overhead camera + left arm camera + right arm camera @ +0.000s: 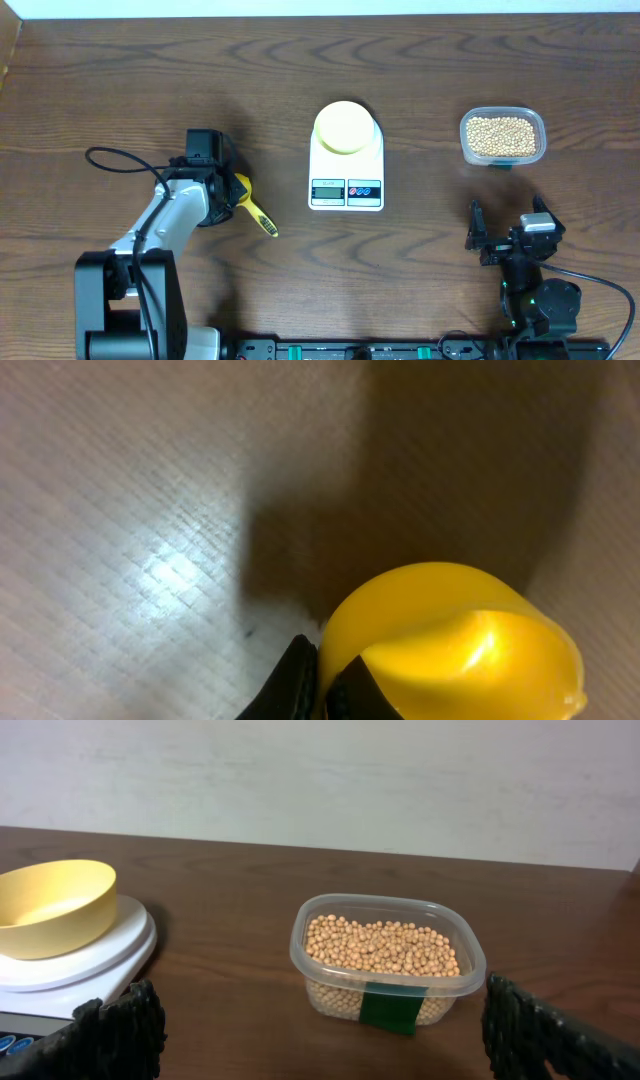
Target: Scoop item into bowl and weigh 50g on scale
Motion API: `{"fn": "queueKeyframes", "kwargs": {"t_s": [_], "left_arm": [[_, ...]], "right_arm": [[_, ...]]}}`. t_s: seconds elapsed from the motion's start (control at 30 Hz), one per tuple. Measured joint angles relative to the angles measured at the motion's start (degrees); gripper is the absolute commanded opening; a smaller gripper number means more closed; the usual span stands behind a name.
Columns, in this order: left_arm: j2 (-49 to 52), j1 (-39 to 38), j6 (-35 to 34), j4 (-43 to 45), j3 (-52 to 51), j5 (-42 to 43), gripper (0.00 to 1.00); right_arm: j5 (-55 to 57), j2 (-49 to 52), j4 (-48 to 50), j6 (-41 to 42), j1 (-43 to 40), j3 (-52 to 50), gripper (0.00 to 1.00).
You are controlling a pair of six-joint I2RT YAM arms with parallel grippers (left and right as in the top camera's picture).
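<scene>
The pale-yellow bowl (345, 127) sits on the white scale (347, 185) at the table's middle; both also show in the right wrist view, the bowl (50, 905) on the scale's platform (110, 955). The beans (502, 135) fill a clear tub at the right, also in the right wrist view (380, 945). My left gripper (228, 192) is at the left, shut on a bright-yellow scoop (256, 213) that lies low over the table. In the left wrist view the fingers (322, 682) pinch the scoop's wall (460, 650). My right gripper (510, 238) is open and empty, short of the tub (330, 1040).
The clear tub (470, 960) has a green label on its front. The scale's display and two buttons (346, 190) face the front edge. A black cable (120, 160) loops beside the left arm. A pale wall stands beyond the table's far edge.
</scene>
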Motion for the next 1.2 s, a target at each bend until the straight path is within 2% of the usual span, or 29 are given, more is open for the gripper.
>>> {"fn": "queueKeyframes", "kwargs": {"t_s": [0.13,0.2,0.37,0.5,0.6,0.73,0.8,0.9,1.0,1.1,1.13,1.2], "left_arm": [[-4.7,1.4,-2.2,-11.0,4.1,0.0,0.07],[-11.7,3.5,-4.6,-15.0,9.0,0.0,0.07],[-28.8,6.6,-7.3,-17.3,12.8,-0.1,0.07],[-38.2,6.7,-5.9,-18.7,12.9,0.0,0.07],[-42.7,6.7,-6.0,-20.1,12.9,0.0,0.07],[-44.3,6.7,-11.0,-23.8,12.9,0.0,0.07],[-44.0,6.7,-13.2,-25.3,12.9,-0.2,0.07],[-42.4,6.7,-17.4,-28.7,12.8,-0.4,0.07],[-39.8,6.7,-22.1,-32.9,12.8,-0.3,0.07],[-37.8,6.7,-24.0,-34.8,12.7,1.3,0.07],[-37.2,6.7,-24.4,-34.9,12.7,1.9,0.07],[-35.6,6.6,-25.2,-35.1,12.7,4.1,0.07]], "right_arm": [[0.0,0.0,0.0,0.0,0.0,0.0,0.99],[0.0,0.0,0.0,0.0,0.0,0.0,0.99],[0.0,0.0,0.0,0.0,0.0,0.0,0.99],[0.0,0.0,0.0,0.0,0.0,0.0,0.99],[0.0,0.0,0.1,0.0,0.0,0.0,0.99],[-0.4,0.0,0.1,1.2,0.0,0.0,0.99],[-3.3,0.0,0.5,8.5,0.0,0.0,0.99],[-12.4,0.0,1.3,29.4,0.0,0.0,0.99],[-26.9,0.0,1.7,51.9,0.0,0.0,0.99],[-32.7,0.0,1.7,61.4,0.0,0.0,0.97],[-33.5,0.0,2.1,62.8,0.0,0.0,0.90],[-34.0,0.0,3.7,62.6,0.0,0.0,0.85]]}}
